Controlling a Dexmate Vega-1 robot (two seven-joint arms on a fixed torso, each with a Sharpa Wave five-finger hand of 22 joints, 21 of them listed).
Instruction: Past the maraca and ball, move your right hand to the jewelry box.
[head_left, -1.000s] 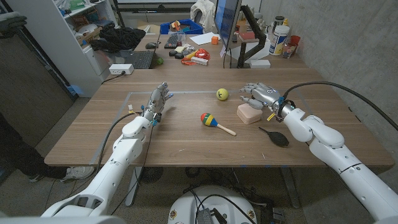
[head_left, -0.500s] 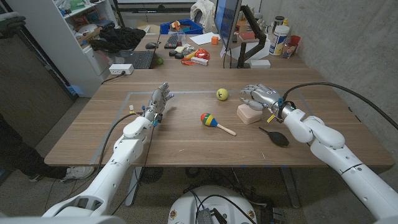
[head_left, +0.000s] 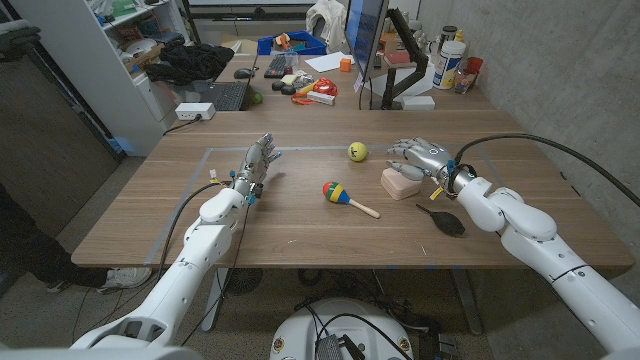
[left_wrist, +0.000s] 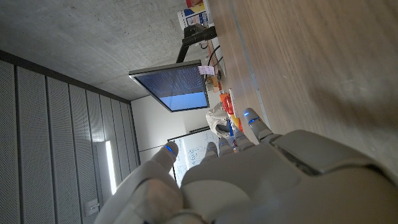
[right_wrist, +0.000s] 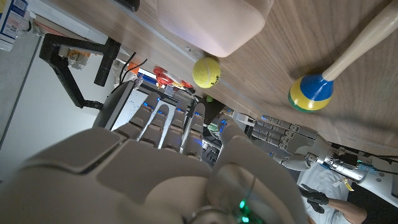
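Note:
A pink jewelry box (head_left: 400, 183) (right_wrist: 213, 23) sits right of centre on the wooden table. My right hand (head_left: 420, 157) (right_wrist: 168, 168) hovers over its far right corner, fingers spread and holding nothing. A yellow ball (head_left: 357, 151) (right_wrist: 206, 71) lies beyond the box to its left. The maraca (head_left: 338, 193) (right_wrist: 311, 93), with a red, yellow and blue head and a wooden handle, lies left of the box. At the table's left side my left hand (head_left: 255, 163) (left_wrist: 249, 180) stays open, fingers pointing away from me.
A black dust blower (head_left: 445, 220) lies near the front right, just beside my right forearm. Clutter fills the back of the table: a monitor (head_left: 362, 30), a keyboard (head_left: 215, 97), a blue bin (head_left: 290, 44) and bottles (head_left: 448, 60). A shelf unit (head_left: 110, 50) stands at left.
My right hand has drifted slightly right and toward me, staying by the jewelry box. The left hand has barely shifted.

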